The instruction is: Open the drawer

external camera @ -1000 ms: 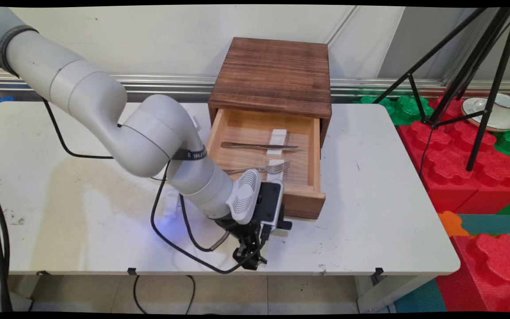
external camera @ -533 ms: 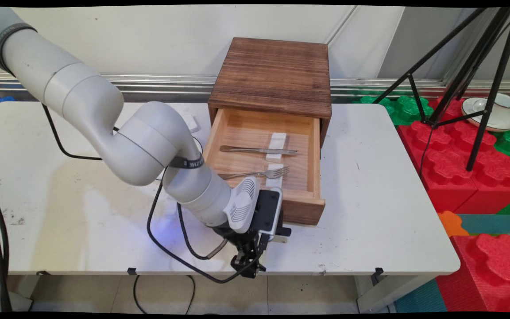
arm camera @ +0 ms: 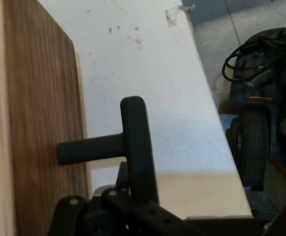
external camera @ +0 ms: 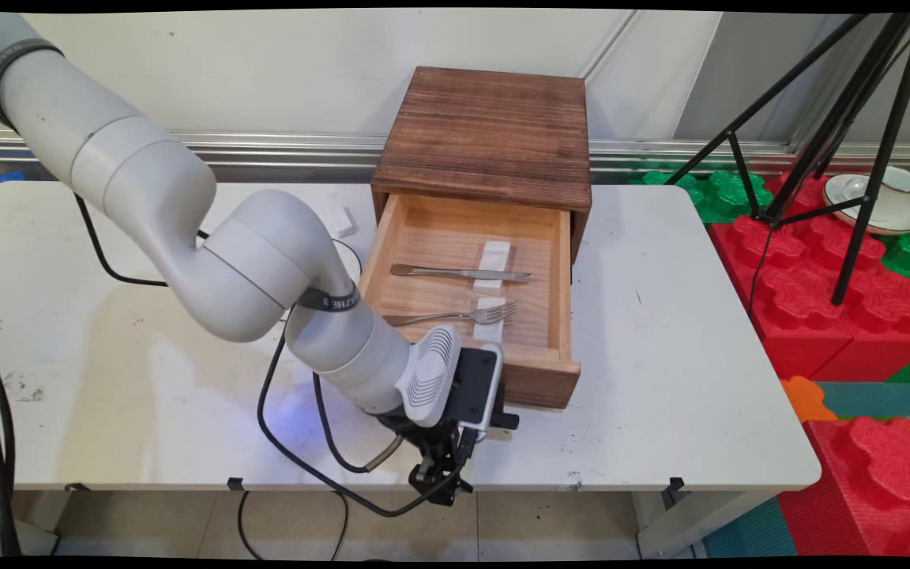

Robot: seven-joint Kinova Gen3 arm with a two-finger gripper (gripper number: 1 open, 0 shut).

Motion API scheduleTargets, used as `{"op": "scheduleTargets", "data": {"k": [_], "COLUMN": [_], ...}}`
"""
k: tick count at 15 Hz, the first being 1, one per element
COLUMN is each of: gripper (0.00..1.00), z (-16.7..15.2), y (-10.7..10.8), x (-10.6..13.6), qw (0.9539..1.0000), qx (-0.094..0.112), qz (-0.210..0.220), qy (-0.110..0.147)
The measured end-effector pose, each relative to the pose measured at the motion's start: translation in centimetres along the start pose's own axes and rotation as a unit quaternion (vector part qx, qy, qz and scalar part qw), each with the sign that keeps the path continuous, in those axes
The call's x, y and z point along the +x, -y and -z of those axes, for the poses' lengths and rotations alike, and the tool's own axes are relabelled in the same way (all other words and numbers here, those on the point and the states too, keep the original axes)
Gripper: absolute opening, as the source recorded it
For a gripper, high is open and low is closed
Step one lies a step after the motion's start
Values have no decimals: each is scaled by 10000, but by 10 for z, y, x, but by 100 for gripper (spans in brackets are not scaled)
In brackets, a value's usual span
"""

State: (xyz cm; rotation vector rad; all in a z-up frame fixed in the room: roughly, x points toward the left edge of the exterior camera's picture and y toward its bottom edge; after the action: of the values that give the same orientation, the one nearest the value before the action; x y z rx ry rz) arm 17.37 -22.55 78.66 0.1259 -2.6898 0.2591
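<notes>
Pincer [arm camera: 133, 196] closed on the black T-shaped handle [arm camera: 128, 145] of the wooden drawer [external camera: 471, 304], low at the near edge of the white desk [external camera: 660, 379]. Drawer pulled well out of the dark wooden box [external camera: 486, 134], holding a knife [external camera: 459, 273] and a fork [external camera: 455, 316], each laid across a small white rest

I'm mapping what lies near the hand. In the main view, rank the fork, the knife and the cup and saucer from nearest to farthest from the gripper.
Measured from the gripper at the table's near edge:
1. Fork, in the open drawer's near part.
2. Knife, farther back in the same drawer.
3. Cup and saucer, off the table at far right, behind the tripod legs.
</notes>
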Motion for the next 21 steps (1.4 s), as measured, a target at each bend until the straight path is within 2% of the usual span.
{"op": "scheduleTargets", "data": {"k": [13, 21], "gripper": [100, 100], "z": [0, 3], "y": [-17, -18], "x": [-1, -2], "qw": [9999, 9998], "qx": [-38, 51], "qz": [-87, -158], "qy": [-41, -62]}}
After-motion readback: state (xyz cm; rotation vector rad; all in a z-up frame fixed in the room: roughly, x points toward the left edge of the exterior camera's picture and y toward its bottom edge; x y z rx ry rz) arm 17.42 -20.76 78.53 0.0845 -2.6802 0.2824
